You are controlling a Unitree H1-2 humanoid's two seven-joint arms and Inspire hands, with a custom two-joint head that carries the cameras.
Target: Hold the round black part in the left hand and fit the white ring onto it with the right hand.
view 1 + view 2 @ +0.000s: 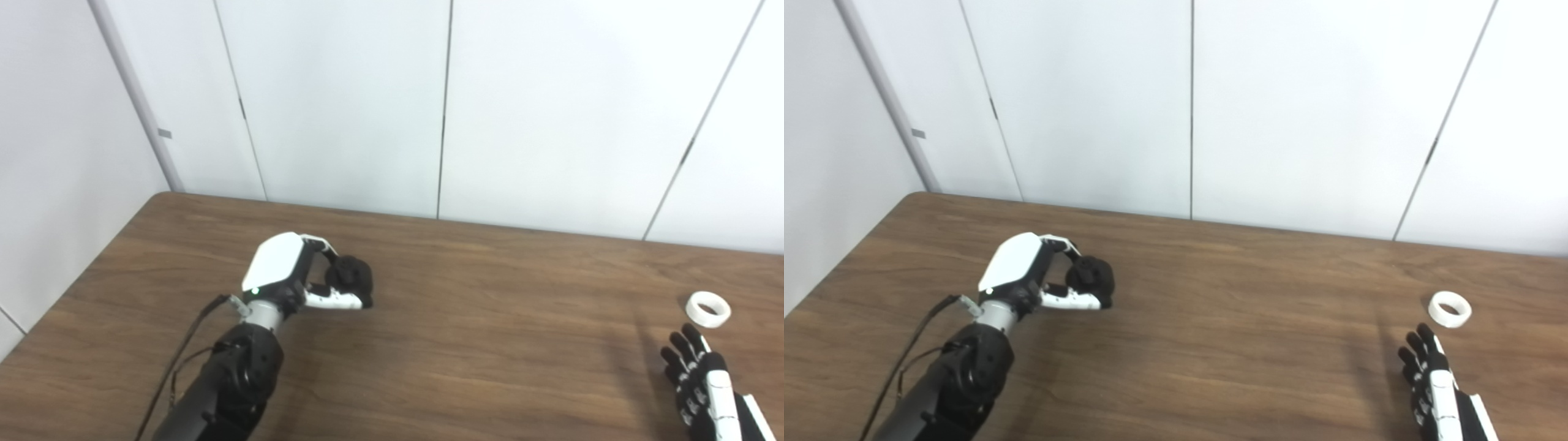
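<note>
Left hand: my left hand [288,275] is closed on the black part [350,277], fingers and thumb wrapped round it. It sits toward the desk's [478,343] far-left corner. I cannot tell whether the part is lifted clear of the wood or resting on it.

Right hand: my right hand [704,383] is empty, fingers spread and pointing away from me, near the desk's right edge. It touches nothing.

Ring: the ring [708,308] lies flat on the desk, opening up, near the right edge and just beyond my right fingertips [689,334], with a gap between them.

Separation: ring and black part are well apart, on opposite sides of the desk.

Step in hand: I judge this to be the reach for the ring; the fitting has not begun.

Approach: I would bring the right hand forward and over the ring, then lower it so that thumb and fingers straddle the outer wall.

Grasp: I would pinch across the outside, leaving the bore free, since the bore must pass over the black part.

Risk: the ring looks light and smooth; a sideways touch may slide it toward the right edge, so I would close from both sides at once.

Left hold: I would keep the black part steady, with its mating face turned toward the right hand and not covered by fingers.
</note>
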